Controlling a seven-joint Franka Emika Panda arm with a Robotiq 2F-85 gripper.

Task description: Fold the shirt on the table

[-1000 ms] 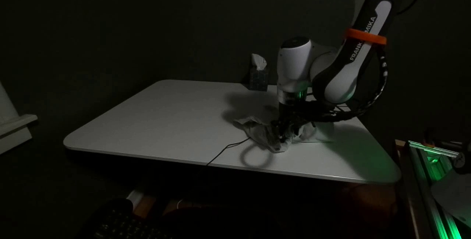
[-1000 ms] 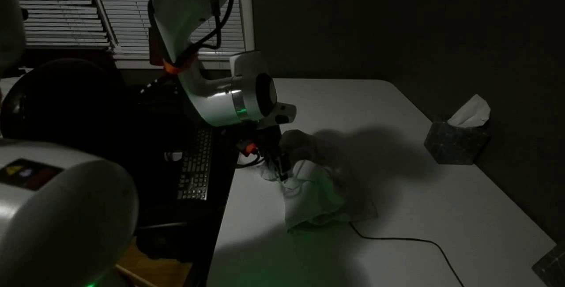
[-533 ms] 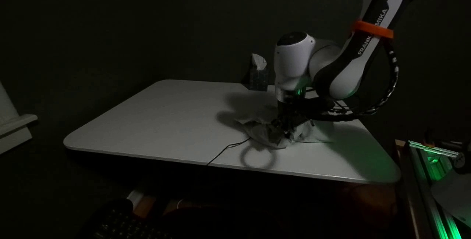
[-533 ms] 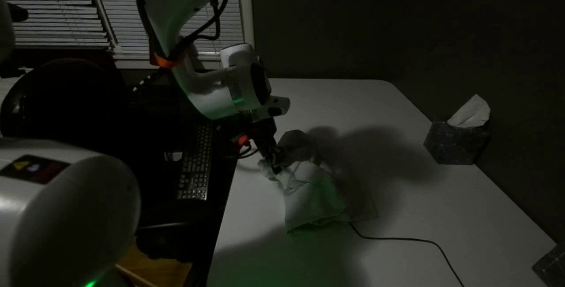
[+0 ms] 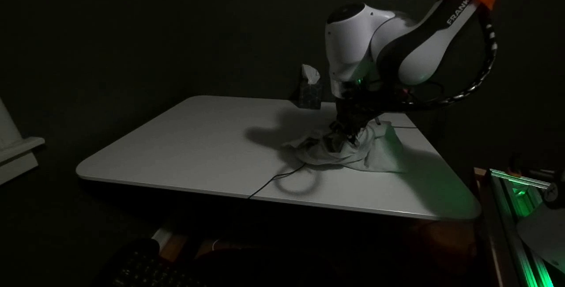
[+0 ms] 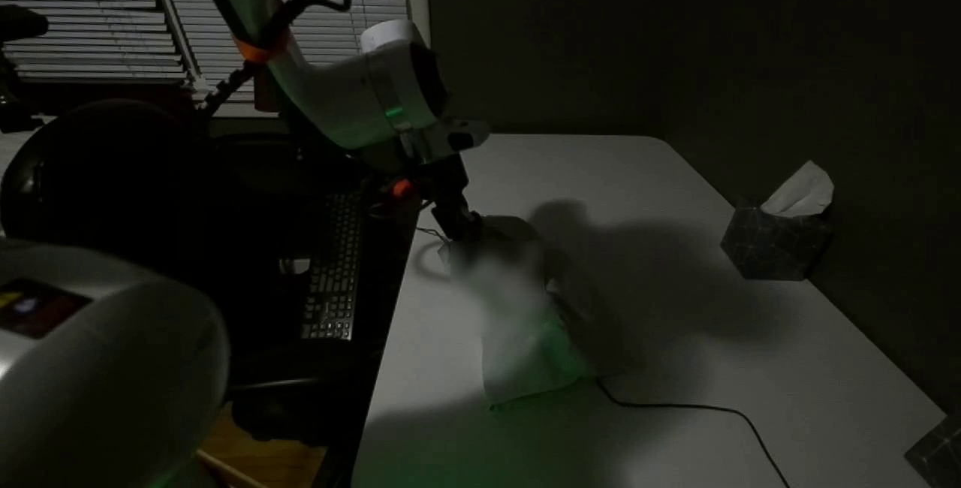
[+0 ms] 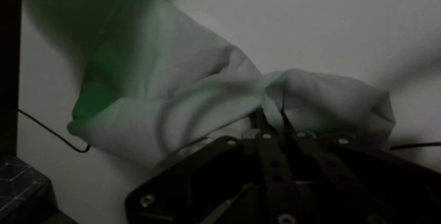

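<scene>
A robot arm (image 5: 353, 44) bent over a white surface (image 5: 185, 145) in dim light, its fingers (image 7: 271, 155) nearly together on a gathered fold of a pale shirt (image 7: 193, 113) — the cloth pinched between them. The rest of the shirt lay rumpled on the surface, toward one end, partly washed in green light; in an exterior view some of it was blurred. A thin dark cable (image 6: 676, 405) ran out from the shirt on two sides. Well apart from the shirt, near an edge of the surface, stood a dark patterned tissue box (image 6: 773, 244) — a white tissue (image 6: 799, 189) rising from its top. A keyboard (image 6: 330, 278) lay in shadow past the opposite edge, and window blinds (image 6: 82, 15) hung behind the arm.
</scene>
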